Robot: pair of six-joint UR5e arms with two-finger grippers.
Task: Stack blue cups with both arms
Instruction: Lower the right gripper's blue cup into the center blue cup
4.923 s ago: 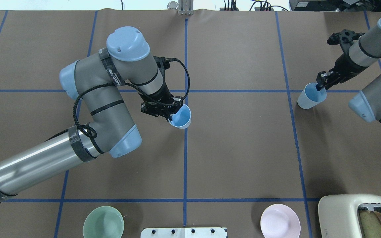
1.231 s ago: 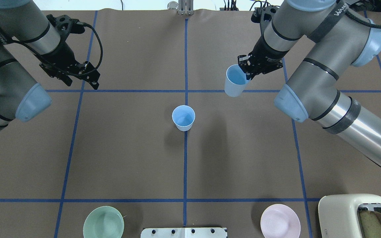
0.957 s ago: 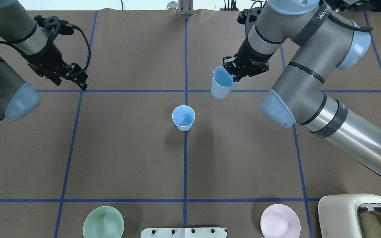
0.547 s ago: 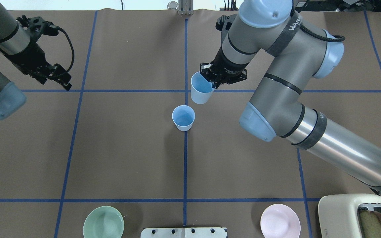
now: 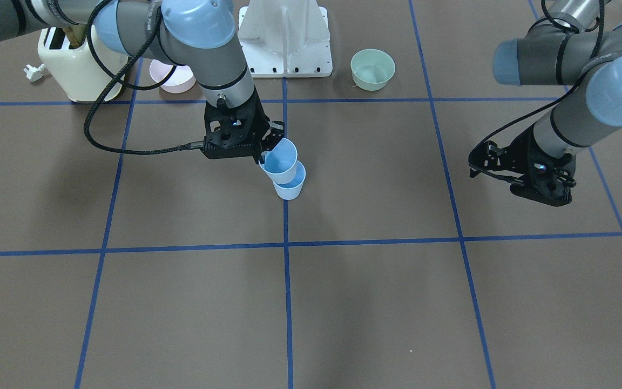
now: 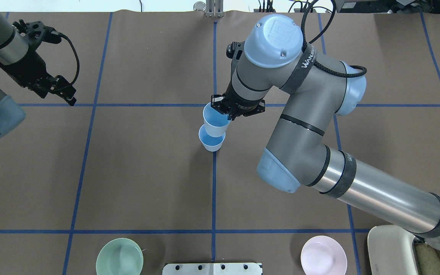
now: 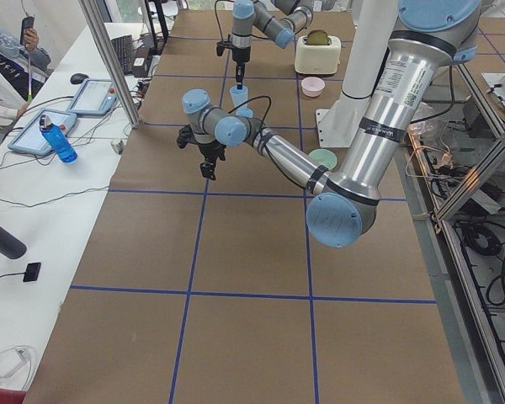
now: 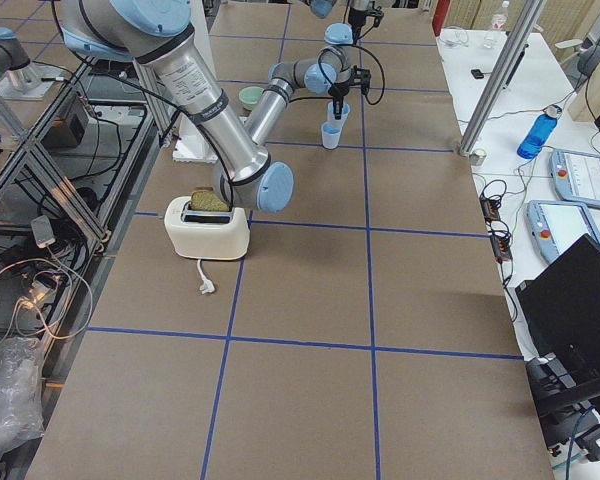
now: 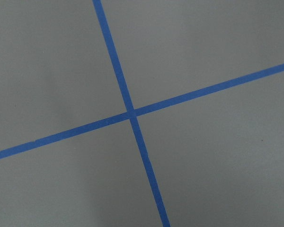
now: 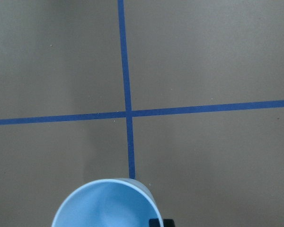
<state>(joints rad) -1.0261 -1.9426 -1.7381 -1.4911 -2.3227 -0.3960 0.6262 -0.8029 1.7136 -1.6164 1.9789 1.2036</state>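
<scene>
While the right pincer (image 6: 230, 114) clamped one light-blue plastic tumbler (image 6: 215, 124) directly over its standing twin (image 6: 211, 143), the left pincer (image 6: 68, 96) hung well apart, wide open.

Even overhead light, soft shadows, all views sharp.

One camera looks down on the surface (image 6: 147, 183) from over one long edge; another faces it steeply from the opposite edge. Two farther ones look along it from its ends. Wrist cameras look down close over tape lines (image 9: 132, 113), the right catching a cup (image 10: 106, 205) rim. Fixed views share the middle.
</scene>
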